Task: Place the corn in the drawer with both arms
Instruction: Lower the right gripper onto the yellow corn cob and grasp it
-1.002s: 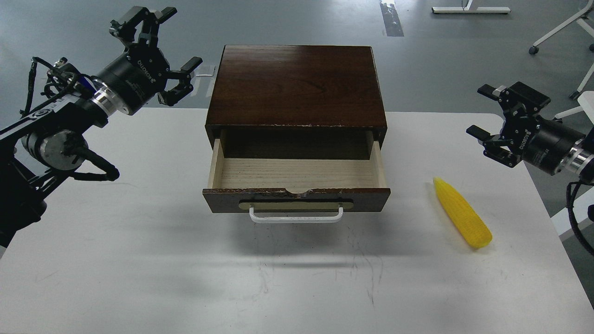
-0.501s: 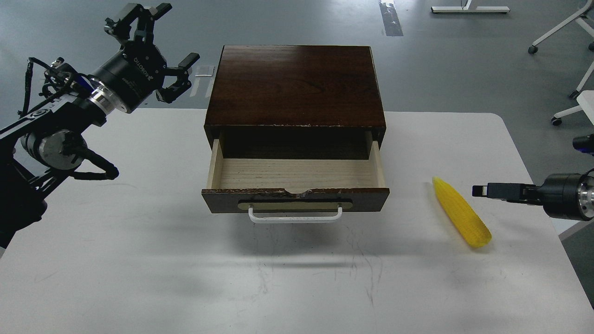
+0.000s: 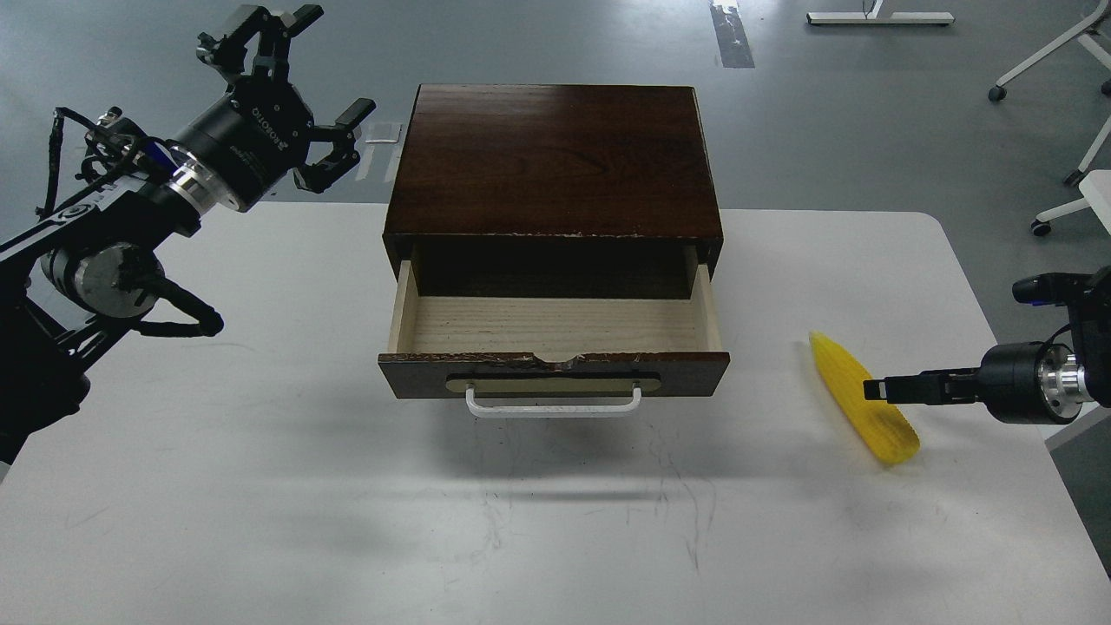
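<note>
The yellow corn [image 3: 855, 395] lies on the white table, right of the drawer, its pointed end toward the back. The drawer [image 3: 554, 371] is pulled open from the dark cabinet [image 3: 554, 161], and its pale wood inside is empty. My right gripper [image 3: 877, 389] comes in from the right, seen edge-on, with its tip over the corn's middle; its fingers cannot be told apart. My left gripper [image 3: 299, 95] is open and empty, raised at the back left beside the cabinet.
The white table [image 3: 260, 486] spreads in front of the drawer. Its right edge lies just beyond the corn. Chair and stand legs [image 3: 1055, 52] are on the grey floor at the back right.
My right gripper swung down from beside the table's right edge, turned edge-on, and moved left until its tip is over the corn. The left arm barely shifted. The corn and drawer stayed put.
</note>
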`<action>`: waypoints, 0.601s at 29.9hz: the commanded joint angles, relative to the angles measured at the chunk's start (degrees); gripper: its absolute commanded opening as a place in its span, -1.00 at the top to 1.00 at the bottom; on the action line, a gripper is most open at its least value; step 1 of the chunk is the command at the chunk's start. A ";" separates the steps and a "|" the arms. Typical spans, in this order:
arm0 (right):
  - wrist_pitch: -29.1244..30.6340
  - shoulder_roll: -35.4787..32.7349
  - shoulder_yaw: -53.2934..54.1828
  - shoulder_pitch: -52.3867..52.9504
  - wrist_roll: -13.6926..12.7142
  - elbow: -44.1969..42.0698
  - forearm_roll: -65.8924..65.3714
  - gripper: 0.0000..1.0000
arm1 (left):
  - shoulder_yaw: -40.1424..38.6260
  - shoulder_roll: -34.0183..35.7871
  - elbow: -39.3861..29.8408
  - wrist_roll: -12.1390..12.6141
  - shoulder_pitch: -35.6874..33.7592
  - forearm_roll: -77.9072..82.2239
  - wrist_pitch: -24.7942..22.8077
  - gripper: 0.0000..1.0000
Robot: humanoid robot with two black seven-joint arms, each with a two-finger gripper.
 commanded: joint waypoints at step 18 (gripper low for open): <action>-0.12 3.42 -6.80 1.58 0.00 -2.37 0.01 0.39 | -0.86 -0.17 -0.28 0.00 -0.06 0.00 -1.14 -0.96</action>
